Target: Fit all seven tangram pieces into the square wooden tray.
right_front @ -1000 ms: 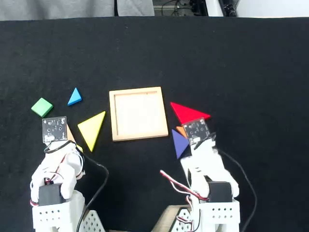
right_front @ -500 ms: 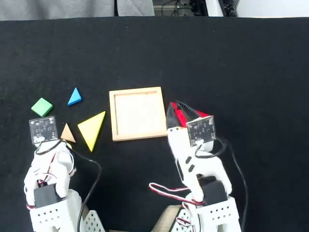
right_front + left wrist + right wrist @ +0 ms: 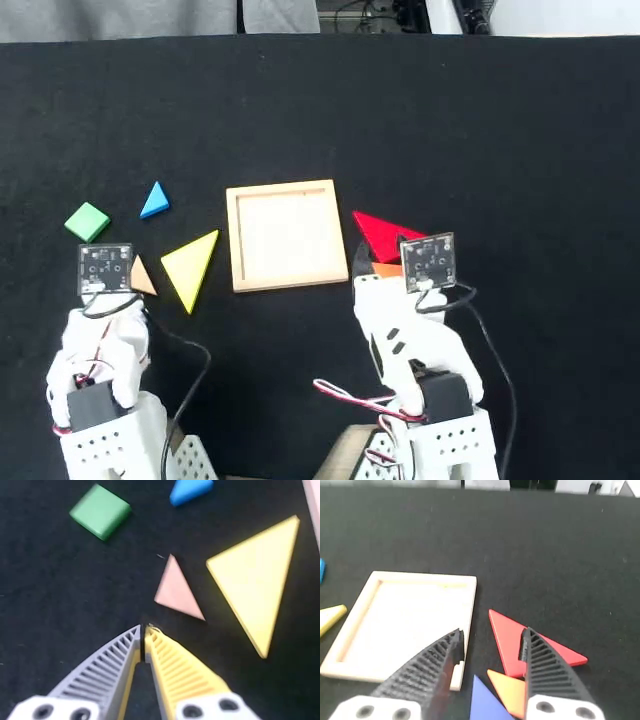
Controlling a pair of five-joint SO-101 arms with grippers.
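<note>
The square wooden tray [image 3: 283,235] lies at mid-table with nothing in it. Left of it are a green square [image 3: 87,221], a small blue triangle [image 3: 154,200], a large yellow triangle [image 3: 192,265] and a peach triangle [image 3: 142,277]. My left gripper [image 3: 144,629] is shut just short of the peach triangle [image 3: 176,591]. Right of the tray lie a red triangle [image 3: 385,232] and an orange piece [image 3: 385,268]. My right gripper [image 3: 491,636] hangs open above the gap between the tray [image 3: 420,579] and the red triangle [image 3: 530,647]. A purple-blue piece [image 3: 485,705] lies under it, beside the orange piece [image 3: 512,690].
Black cloth covers the table. Both arm bases stand at the near edge. Wide open cloth stretches beyond the tray and along the right side.
The right arm swung out over the red triangle, then drew back a little, and it now covers the purple-blue piece. The left arm shifted slightly left, uncovering the peach triangle.
</note>
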